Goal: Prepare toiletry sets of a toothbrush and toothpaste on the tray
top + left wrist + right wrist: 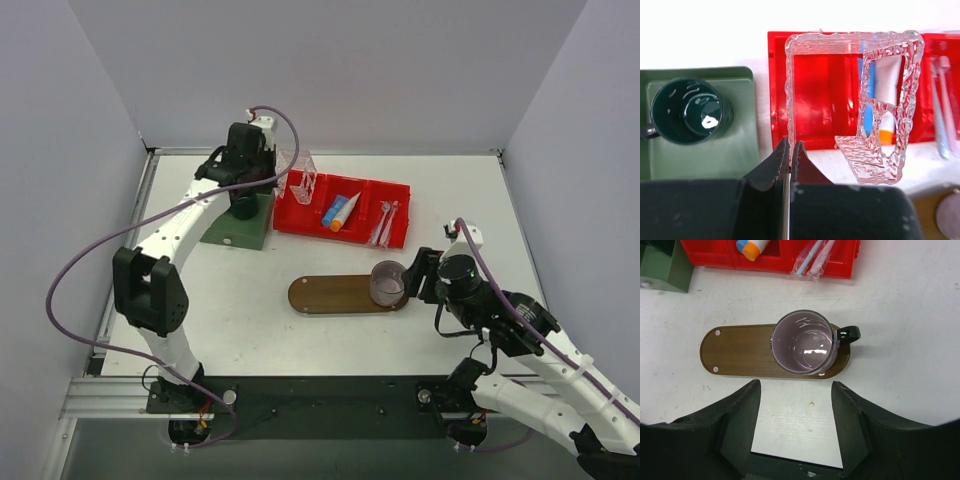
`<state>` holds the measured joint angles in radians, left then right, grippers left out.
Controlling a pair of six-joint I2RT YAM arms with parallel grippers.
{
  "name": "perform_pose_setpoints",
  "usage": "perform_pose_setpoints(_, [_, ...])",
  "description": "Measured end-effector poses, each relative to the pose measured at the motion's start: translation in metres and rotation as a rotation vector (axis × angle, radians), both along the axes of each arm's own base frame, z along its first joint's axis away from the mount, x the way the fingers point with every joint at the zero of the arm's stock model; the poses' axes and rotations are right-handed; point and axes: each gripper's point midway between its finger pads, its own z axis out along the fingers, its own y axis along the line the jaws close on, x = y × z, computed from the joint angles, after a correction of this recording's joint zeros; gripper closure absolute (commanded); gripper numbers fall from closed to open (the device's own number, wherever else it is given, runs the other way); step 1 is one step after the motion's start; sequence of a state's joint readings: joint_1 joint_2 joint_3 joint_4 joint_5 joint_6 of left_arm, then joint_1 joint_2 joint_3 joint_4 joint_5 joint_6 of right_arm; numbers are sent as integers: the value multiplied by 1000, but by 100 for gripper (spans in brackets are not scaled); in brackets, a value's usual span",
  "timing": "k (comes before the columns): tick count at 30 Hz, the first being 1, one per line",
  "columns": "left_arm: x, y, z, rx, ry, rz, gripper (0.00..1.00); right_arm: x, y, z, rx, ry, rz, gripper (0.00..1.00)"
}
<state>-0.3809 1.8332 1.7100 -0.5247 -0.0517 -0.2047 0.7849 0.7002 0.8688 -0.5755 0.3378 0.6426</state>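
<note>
Right gripper (796,389): nearest the bases, jaws part open and holding nothing, just short of the tray's near edge.
Tray (737,352): flat on the table between the arm bases and the bin. 1 mug stands on its right end and the rest is bare.
Pink mug (802,342): upright on the tray, nothing inside, handle pointing right.
Red bin (296,218): just beyond the tray. 2 toothpaste (340,212) tubes lie in the middle compartment, and what look like 2 wrapped toothbrushes (385,222) lie in the right one.
Green box (238,232): left of the bin, with the green mug (687,110) upright in it and empty.
Left gripper (791,149): farthest out, jaws pinched onto the thin wall of a clear holder (875,145) at the bin's left end. The holder is lifted.
Progress: judged early. 1 mug is placed, but no toothbrush or toothpaste is on the tray, and the green mug is not there yet.
Right wrist view only: the pink mug's empty inside and the tray's studs.
Left wrist view only: the pinch on the holder and the green mug's inside.
Top view only: both arms and the whole layout.
</note>
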Motion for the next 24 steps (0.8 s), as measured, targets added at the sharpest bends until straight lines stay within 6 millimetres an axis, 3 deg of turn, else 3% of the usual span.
perform_pose_setpoints(5, [-38, 5, 33, -120, -58, -23, 100, -1, -1, 36, 7, -35, 21, 41])
perform_pose_setpoints(11, [-101, -2, 54, -308, -109, -103, 100, 1, 0, 52, 7, -32, 22, 45])
perform_pose_setpoints(15, [-138, -18, 34, -440, -57, -187, 100, 13, 16, 55, 4, 6, 19, 51])
perform_pose_setpoints(20, [-162, -36, -1, -552, 26, -264, 100, 26, 34, 45, 26, 50, -21, 51])
perform_pose_setpoints(24, [-176, -53, -2, -634, 41, -340, 100, 32, 55, 54, 105, 1, -12, 51])
